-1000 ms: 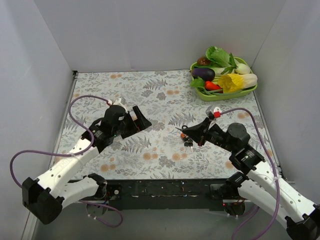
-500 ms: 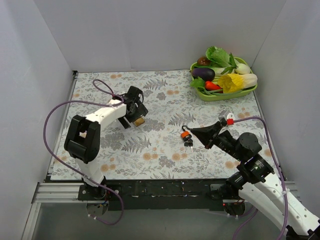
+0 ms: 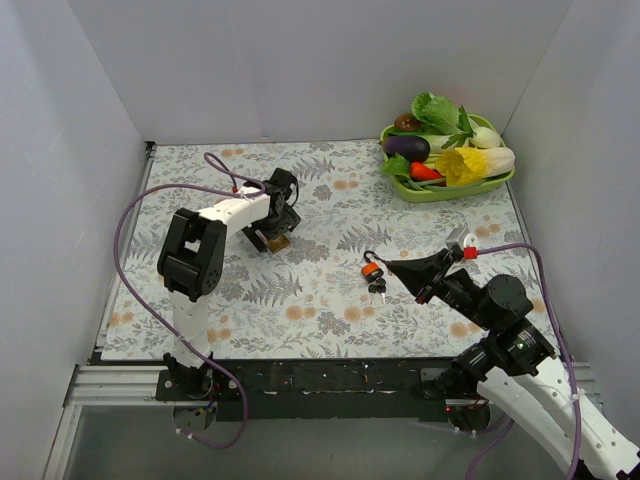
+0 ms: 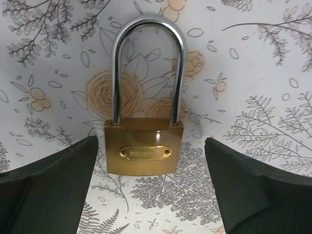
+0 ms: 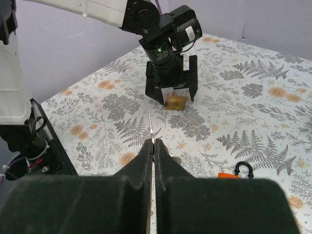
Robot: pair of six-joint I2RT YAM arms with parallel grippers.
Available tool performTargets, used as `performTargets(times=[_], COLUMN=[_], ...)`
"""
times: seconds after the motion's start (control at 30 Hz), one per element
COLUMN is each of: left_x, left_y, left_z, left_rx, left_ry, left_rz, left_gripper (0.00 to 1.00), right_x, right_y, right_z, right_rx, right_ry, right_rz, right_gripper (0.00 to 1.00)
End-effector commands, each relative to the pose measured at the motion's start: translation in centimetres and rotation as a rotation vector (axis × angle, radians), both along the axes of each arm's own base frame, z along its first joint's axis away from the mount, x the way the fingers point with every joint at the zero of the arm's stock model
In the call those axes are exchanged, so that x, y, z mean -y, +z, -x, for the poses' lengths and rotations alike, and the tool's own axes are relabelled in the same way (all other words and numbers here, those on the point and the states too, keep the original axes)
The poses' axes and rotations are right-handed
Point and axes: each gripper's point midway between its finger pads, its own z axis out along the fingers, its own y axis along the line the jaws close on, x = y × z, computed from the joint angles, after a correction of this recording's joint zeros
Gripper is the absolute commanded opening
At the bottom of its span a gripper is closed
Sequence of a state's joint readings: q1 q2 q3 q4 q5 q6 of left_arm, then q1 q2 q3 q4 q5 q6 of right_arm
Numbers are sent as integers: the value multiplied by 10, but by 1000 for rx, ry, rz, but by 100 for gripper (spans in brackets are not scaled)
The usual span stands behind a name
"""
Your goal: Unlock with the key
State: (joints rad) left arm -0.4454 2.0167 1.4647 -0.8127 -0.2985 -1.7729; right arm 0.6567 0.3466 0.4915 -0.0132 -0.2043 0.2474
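The padlock (image 4: 144, 152) is lying flat on the cloth (image 3: 330, 200), left of centre & toward the back. Its brass body is nearest the L wrist cam, and the steel shackle (image 4: 148, 58) is pointing away, w/ both legs entering the body. It is being straddled by the L gripper (image 3: 273, 235). The two fingers (image 4: 53, 190) are being held wide apart, one at each side of the body. A strip of cloth is showing betw. each tip & the brass, so nothing is being touched. From the R wrist cam the padlock is being seen sitting directly under that gripper, betw. its black tips.

The key (image 5: 150, 124) is being pinched by the R gripper (image 5: 152, 144). Its fingers are pressed together, w/ only the thin blade sticking out past the tips & aimed roughly toward the padlock. Key & padlock are well apart, the key being held right of centre above the cloth. An orange padlock (image 3: 371, 270) & spare keys (image 3: 377, 290) are being seen just beside the R gripper's tip. They are resting on the cloth.

A green tray (image 3: 445, 197) of veg is sitting at the back R corner, well apart from both grippers.
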Motion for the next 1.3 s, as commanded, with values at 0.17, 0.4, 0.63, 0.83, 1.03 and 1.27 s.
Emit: performTargets(times=[0.17, 0.4, 0.63, 0.83, 1.03, 1.27], left_x=[-7, -15, -18, -18, -7, 19], left_y=[10, 5, -19, -29, -21, 30], left_z=[-20, -2, 11, 17, 13, 9], left_rx=[10, -17, -97, -120, -80, 94], left_ry=[-15, -12, -44, -71, -90, -56], left_rz=[-82, -98, -120, -121, -57, 157], left_gripper=[82, 74, 66, 55, 17, 0], right_x=[2, 1, 2, 2, -1, -10], right_y=[1, -3, -4, -5, -10, -23], right_z=[2, 2, 2, 2, -1, -9], right_rx=[17, 11, 5, 2, -22, -67], right_ry=[-5, -2, -4, -10, -8, 2], right_rz=[-19, -14, -21, -23, -21, -10], right_gripper=[1, 1, 1, 1, 1, 1])
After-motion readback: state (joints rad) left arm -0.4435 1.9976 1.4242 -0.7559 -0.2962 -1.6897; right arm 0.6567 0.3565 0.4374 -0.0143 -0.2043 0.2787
